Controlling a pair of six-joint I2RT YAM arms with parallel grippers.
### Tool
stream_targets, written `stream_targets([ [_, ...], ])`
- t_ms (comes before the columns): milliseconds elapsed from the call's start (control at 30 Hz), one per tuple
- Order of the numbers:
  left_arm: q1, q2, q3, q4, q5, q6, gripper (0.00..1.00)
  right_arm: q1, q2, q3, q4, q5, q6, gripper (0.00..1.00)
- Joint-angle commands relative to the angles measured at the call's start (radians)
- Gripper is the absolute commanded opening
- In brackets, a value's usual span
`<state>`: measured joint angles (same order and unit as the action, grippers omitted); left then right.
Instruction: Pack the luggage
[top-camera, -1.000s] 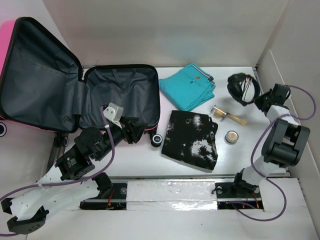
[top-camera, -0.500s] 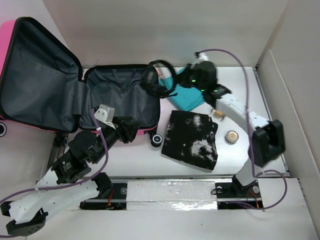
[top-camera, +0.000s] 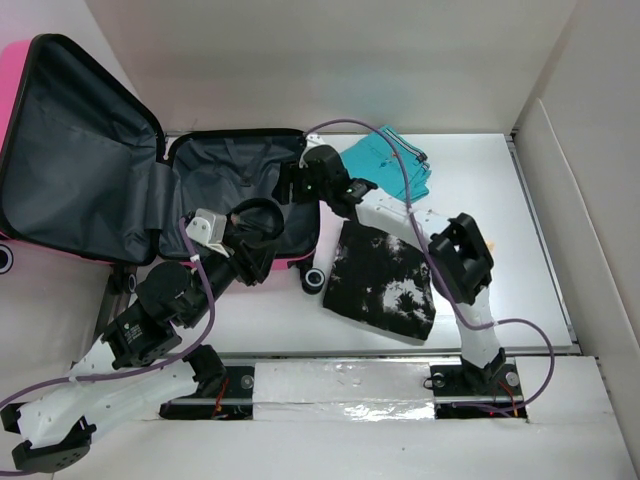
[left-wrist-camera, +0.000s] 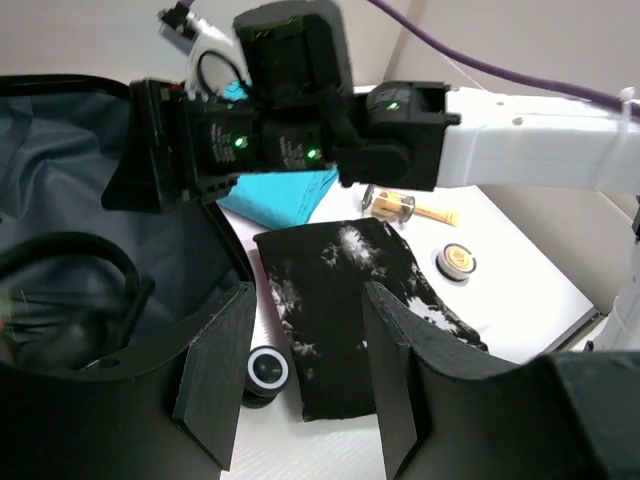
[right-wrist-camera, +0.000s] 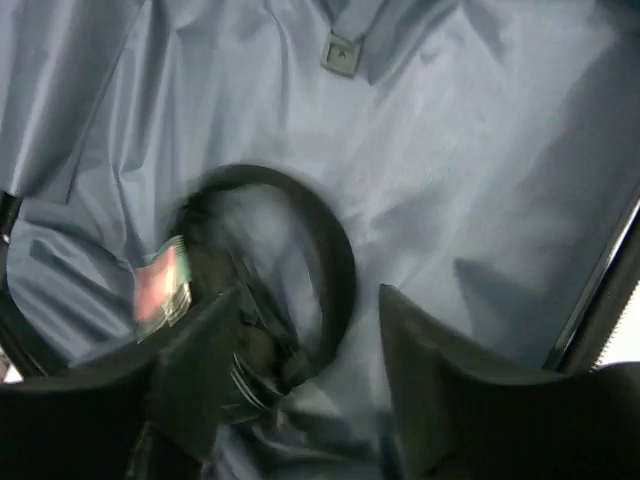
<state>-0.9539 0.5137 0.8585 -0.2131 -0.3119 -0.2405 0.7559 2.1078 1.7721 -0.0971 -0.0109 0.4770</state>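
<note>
Two halves of the luggage (top-camera: 215, 170) lie hinged open at the left of the table (top-camera: 480, 200): the lid is propped up against the left wall and the lower shell lies flat, lining upward, evidently so that items can go in from above. Opened, its long axis runs left to right, with the caster (top-camera: 315, 280) end toward the arm bases. Black headphones (top-camera: 258, 218) lie on the lining; the right gripper (right-wrist-camera: 300, 340) hangs above them with fingers spread and nothing gripped, and the left gripper (left-wrist-camera: 305, 370) sits at the near rim, likewise spread and empty, apparently standing by.
</note>
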Motion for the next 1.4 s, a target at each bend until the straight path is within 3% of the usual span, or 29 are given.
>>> stream_targets([
  [0, -0.002, 0.005, -0.003, 0.043, -0.009, 0.0, 0.43, -0.041, -0.127, 0.038, 0.068, -0.011, -0.026, 0.7],
  [67, -0.002, 0.003, -0.001, 0.044, -0.007, 0.0, 0.43, -0.1, -0.198, -0.038, 0.12, -0.017, -0.037, 0.71],
  [133, -0.002, 0.0, -0.001, 0.044, -0.006, 0.0, 0.43, -0.159, -0.331, -0.208, 0.16, -0.026, -0.041, 0.62],
  [167, -0.002, -0.001, -0.001, 0.044, -0.004, 0.0, 0.43, -0.193, -0.379, -0.271, 0.186, -0.03, -0.049, 0.3],
  [267, -0.002, -0.003, -0.001, 0.046, 0.002, 0.001, 0.43, -0.343, -0.555, -0.518, 0.179, 0.011, -0.086, 0.0],
  [367, -0.002, -0.001, -0.003, 0.049, 0.013, 0.001, 0.43, -0.493, -0.701, -0.721, 0.134, 0.126, -0.109, 0.0],
  [400, -0.002, 0.002, -0.003, 0.049, 0.019, 0.001, 0.43, -0.557, -0.753, -0.803, 0.129, 0.167, -0.113, 0.01],
  [433, -0.002, 0.002, -0.003, 0.05, 0.019, 0.001, 0.43, -0.59, -0.753, -0.804, 0.129, 0.169, -0.113, 0.08],
  [467, -0.002, 0.009, -0.001, 0.05, 0.019, 0.001, 0.43, -0.616, -0.781, -0.863, 0.129, 0.161, -0.123, 0.33],
  [567, -0.002, 0.022, -0.003, 0.049, 0.023, 0.001, 0.43, -0.668, -0.769, -0.898, 0.11, 0.111, -0.161, 0.71],
  [633, -0.002, 0.028, -0.003, 0.049, 0.022, 0.001, 0.43, -0.668, -0.743, -0.881, 0.067, 0.127, -0.17, 0.81],
  [833, -0.002, 0.036, -0.003, 0.046, 0.013, 0.001, 0.43, -0.678, -0.56, -0.72, -0.09, 0.032, -0.245, 0.84],
  [1067, -0.002, 0.04, -0.003, 0.046, 0.02, 0.001, 0.43, -0.629, -0.408, -0.609, -0.18, 0.141, -0.278, 0.89],
  [1367, -0.002, 0.031, -0.001, 0.046, 0.025, 0.003, 0.44, -0.556, -0.336, -0.565, -0.257, 0.238, -0.256, 0.87],
])
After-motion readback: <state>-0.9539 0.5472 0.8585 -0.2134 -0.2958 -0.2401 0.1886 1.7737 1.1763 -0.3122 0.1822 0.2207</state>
